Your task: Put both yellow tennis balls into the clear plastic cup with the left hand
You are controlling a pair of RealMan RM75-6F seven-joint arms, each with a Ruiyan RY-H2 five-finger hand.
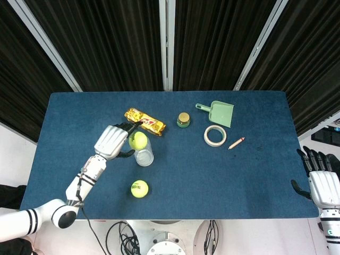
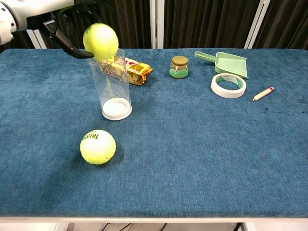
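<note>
Tennis ball (image 2: 100, 41) sat in my left hand (image 1: 110, 142), fingers closed around it, directly over the clear plastic cup's (image 2: 112, 84) rim. Second tennis ball (image 2: 97, 146) lay on the table (image 2: 202, 144) near the cup. My right hand (image 1: 322, 183) hung off the table edge, fingers apart.

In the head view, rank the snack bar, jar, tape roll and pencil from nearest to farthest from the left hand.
Measured from the left hand:
1. Snack bar, just beyond it, toward the table's far edge.
2. Jar, past the bar, mid-table.
3. Tape roll, right of the jar.
4. Pencil, farthest right.
</note>
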